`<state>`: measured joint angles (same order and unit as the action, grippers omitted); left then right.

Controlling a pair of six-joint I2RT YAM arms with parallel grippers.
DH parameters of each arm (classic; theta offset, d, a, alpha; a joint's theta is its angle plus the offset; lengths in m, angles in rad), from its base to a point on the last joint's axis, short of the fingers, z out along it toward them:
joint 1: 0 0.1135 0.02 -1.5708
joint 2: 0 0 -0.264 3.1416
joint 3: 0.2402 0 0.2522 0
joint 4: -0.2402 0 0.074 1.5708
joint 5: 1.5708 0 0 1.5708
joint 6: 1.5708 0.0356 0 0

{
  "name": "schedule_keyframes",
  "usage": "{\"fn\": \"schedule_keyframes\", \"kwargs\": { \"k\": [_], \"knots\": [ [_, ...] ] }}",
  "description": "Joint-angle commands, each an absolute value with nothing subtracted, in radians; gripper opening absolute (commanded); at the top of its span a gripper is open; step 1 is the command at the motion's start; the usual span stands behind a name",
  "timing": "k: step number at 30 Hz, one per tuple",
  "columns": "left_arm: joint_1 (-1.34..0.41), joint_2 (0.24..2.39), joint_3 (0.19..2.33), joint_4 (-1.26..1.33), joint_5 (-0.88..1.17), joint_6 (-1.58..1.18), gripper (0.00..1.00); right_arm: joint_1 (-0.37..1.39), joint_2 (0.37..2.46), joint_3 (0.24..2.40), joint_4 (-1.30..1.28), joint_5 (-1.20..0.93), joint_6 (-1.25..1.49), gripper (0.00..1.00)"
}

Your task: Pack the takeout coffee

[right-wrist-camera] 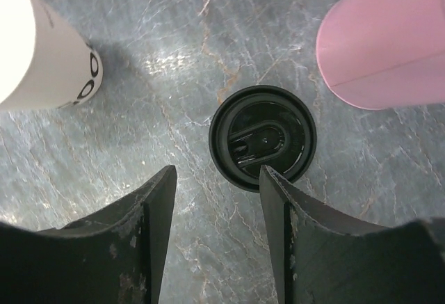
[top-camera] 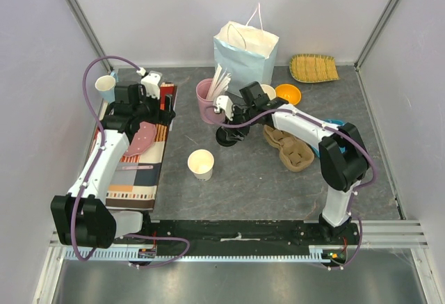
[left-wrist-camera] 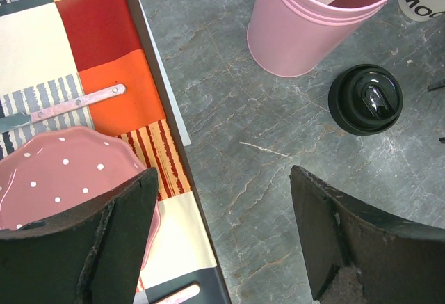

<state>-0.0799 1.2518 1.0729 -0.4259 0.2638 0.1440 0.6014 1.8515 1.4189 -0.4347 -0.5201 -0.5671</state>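
Right claw (right-wrist-camera: pixel 219 175) gapes over loose coffee (right-wrist-camera: pixel 263 138) lid, clearest from its wrist.

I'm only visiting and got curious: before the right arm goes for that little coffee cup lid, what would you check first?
1. Right gripper open and empty: ok.
2. Loose round black plastic lid centred between its fingers: not ok, one fingertip overlaps the lid.
3. Lid pressed fully on: not ok, no cup under it.
4. Gap to the tall pink plastic cup: ok, apart.
5. Pale blue paper bag upright, mouth open: ok.
6. Left gripper open, away from the lid: ok.
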Motion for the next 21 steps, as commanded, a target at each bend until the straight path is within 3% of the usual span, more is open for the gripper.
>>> {"fn": "schedule_keyframes", "kwargs": {
  "k": [1, 14, 18, 21],
  "knots": [
    [-0.078, 1.259, 1.071, -0.419, 0.261, 0.175, 0.83, 0.607, 1.875, 1.404, -0.476, -0.6, -0.778, 0.6],
    [-0.077, 1.256, 1.069, -0.419, 0.264, 0.175, 0.83, 0.623, 1.937, 1.399, -0.479, -0.571, -1.006, 0.59],
    [-0.077, 1.259, 1.066, -0.419, 0.264, 0.172, 0.83, 0.629, 1.954, 1.414, -0.477, -0.555, -1.031, 0.47],
    [-0.077, 1.258, 1.066, -0.419, 0.264, 0.172, 0.83, 0.634, 1.974, 1.428, -0.477, -0.529, -1.029, 0.45]
  ]
}}
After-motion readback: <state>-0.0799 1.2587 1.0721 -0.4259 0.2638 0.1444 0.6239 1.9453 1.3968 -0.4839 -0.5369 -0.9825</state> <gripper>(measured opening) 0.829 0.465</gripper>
